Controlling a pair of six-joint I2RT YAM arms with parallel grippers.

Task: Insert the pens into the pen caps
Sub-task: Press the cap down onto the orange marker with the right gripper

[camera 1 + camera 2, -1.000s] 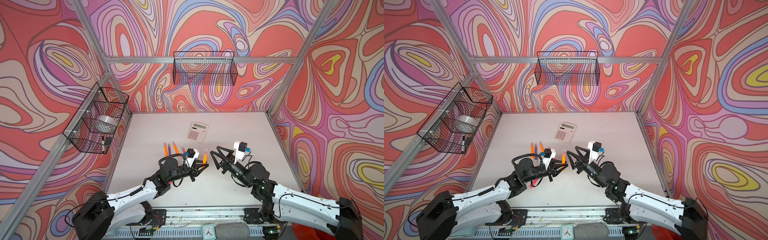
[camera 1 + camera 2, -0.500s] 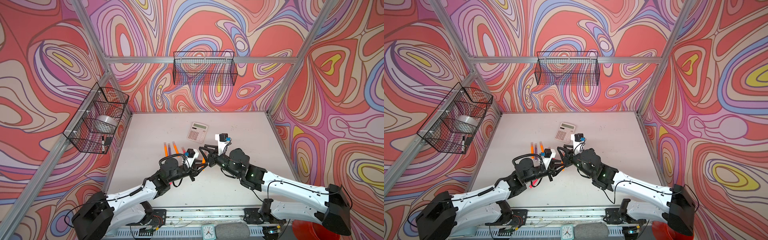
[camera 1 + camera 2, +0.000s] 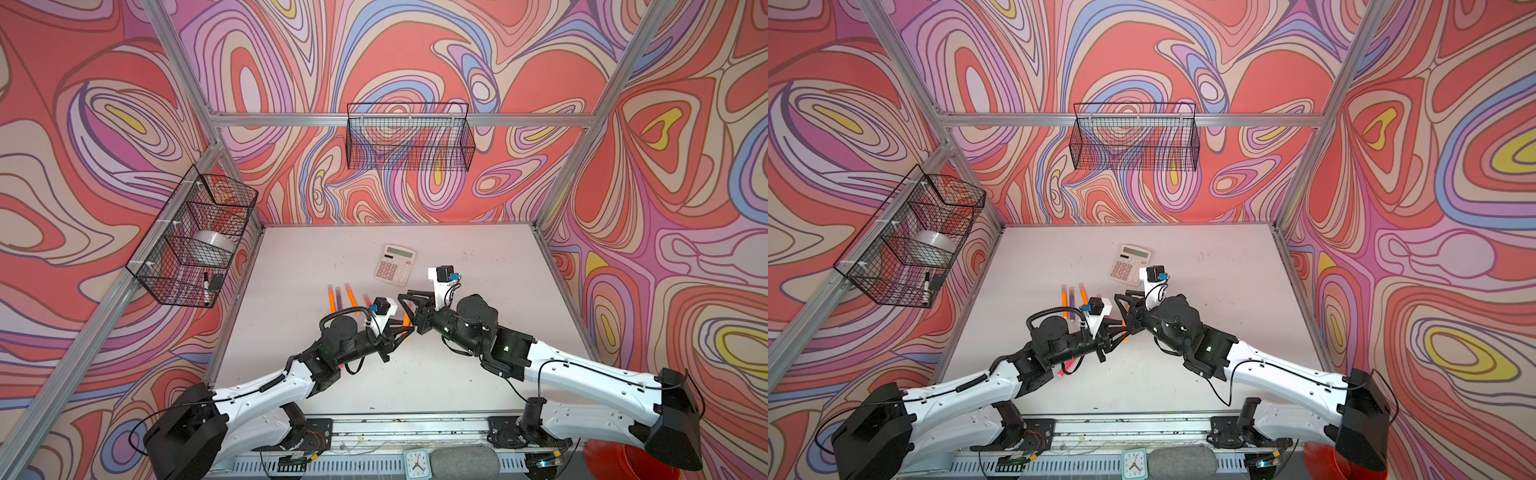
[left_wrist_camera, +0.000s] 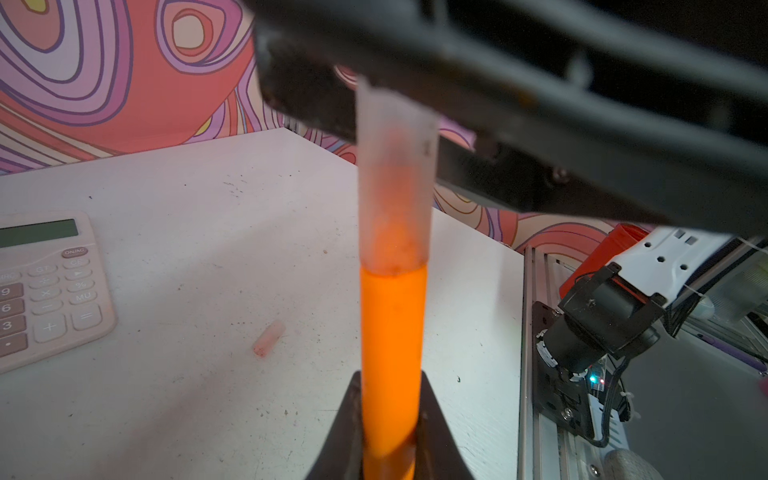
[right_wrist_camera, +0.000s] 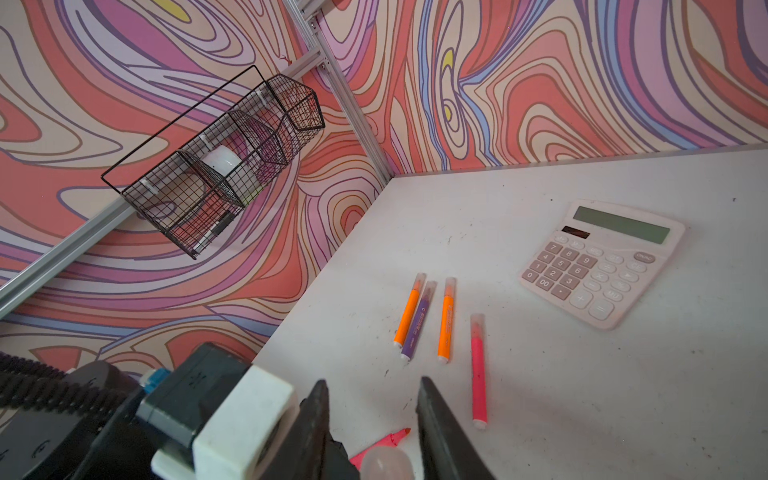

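Pen, slim orange plastic, sits clamped in left gripper; right gripper straddles translucent pale-pink tubular cap on its tip.

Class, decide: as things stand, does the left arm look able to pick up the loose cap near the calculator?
Probably not yet: the left end effector is shut on the orange pen, though nothing stands around the loose cap.

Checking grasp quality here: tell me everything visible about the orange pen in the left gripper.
The orange pen is a slim, smooth, plastic-looking stick, held above the table by the left gripper, shut on its uncapped end. A translucent pale cap covers the other end. The right gripper straddles that cap; whether it squeezes it is unclear.
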